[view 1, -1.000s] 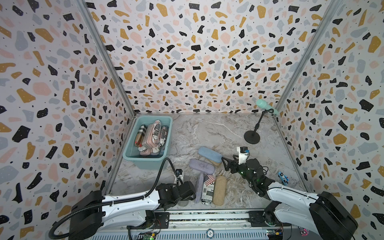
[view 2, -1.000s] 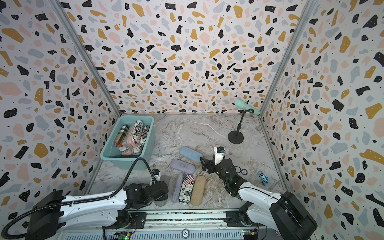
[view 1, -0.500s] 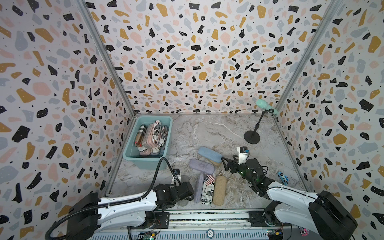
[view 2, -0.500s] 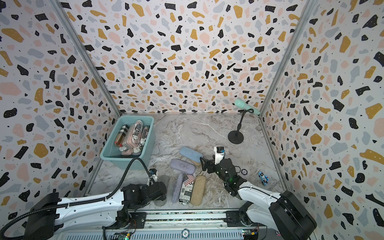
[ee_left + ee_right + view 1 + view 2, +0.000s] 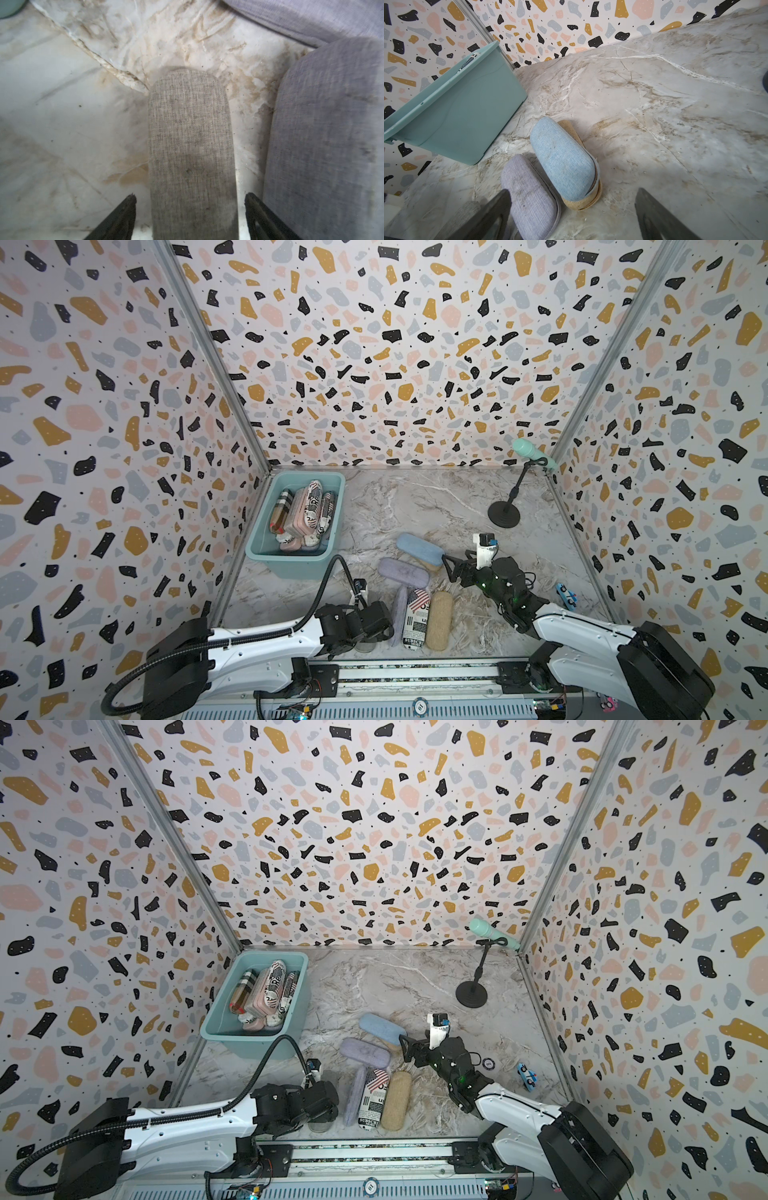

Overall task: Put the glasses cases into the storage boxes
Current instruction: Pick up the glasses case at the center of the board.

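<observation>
Pick step, near end: your left hand (image 5: 190,196) is straddling the grey case (image 5: 189,135) lying on the surface (image 5: 62,124), fingers apart and clear of it (next, I judge: close, lift, carry). Farther on, your right hand (image 5: 573,191) is hovering spread before the light blue case (image 5: 562,158). The teal tub (image 5: 291,562), part-filled, is waiting beyond.

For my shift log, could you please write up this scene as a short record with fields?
Tub: teal storage box, far left corner, holding plaid, pink and newsprint cases
Loose on table: light blue case lying on a lower tan case, two lavender cases, flag newsprint case, tan fabric case, grey case
Left gripper: open, jaws astride the grey case, a gap each side
Right gripper: open, empty, near the light blue case
Other: mint microphone on a black stand, far right
</observation>
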Robot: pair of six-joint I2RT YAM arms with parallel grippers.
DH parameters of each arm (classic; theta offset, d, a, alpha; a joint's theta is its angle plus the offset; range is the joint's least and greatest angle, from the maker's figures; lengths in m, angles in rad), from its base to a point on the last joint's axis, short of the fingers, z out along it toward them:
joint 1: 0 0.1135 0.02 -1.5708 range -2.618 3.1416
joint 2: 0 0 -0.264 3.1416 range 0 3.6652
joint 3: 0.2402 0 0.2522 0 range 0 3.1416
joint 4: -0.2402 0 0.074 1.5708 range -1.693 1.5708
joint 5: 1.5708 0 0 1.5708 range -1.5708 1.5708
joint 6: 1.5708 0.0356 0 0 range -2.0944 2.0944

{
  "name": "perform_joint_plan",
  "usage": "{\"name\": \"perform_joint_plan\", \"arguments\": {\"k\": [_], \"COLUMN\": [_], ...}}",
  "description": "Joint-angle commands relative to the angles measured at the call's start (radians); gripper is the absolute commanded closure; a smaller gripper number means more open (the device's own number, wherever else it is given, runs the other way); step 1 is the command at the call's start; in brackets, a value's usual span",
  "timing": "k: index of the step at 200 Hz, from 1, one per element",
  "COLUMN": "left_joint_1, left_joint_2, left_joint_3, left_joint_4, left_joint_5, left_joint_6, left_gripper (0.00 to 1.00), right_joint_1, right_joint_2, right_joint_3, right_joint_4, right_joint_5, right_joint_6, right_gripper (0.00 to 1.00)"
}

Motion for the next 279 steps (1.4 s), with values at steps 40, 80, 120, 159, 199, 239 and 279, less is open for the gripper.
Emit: {"name": "perform_joint_plan", "arguments": {"k": [40,80,120,159,199,239,279], "left_joint_1": [-0.005,-0.005,-0.005,-0.006,-0.005,-0.005,-0.005], "left_joint_2": [0.065,0.066,0.065,0.032,0.024,0.008,-0.027], "left_joint_3": [-0.023,-0.01,0.058,0.096,0.16,0.212,0.307], "left_joint_4": [0.035,0.033,-0.008,-0.015,-0.056,-0.057,-0.106], "left_joint_5": [-0.055,-0.061,-0.057,-0.062,-0.11,-0.224,-0.34], "left_joint_6": [-0.029,-0.005,0.069,0.098,0.123,0.129,0.157], "left_gripper": [0.31,0.42,0.44,0.44,0.45,0.47,0.46], "right_joint_1": [0.003,0.003,0.002,0.002,0.004,0.131,0.13], "right_joint_2": [-0.022,-0.025,-0.026,-0.016,0.029,0.121,0.123], "right_joint_3": [0.028,0.026,0.026,0.025,0.036,0.111,0.109], "right_joint_4": [-0.009,-0.015,-0.014,0.006,0.073,0.098,0.103], "right_joint_5": [0.013,0.031,0.034,-0.01,-0.152,-0.349,-0.337], "right_joint_6": [0.003,0.012,0.011,0.0,-0.03,-0.15,-0.148], "right_gripper": [0.06,0.08,0.08,0.08,0.09,0.11,0.11]}}
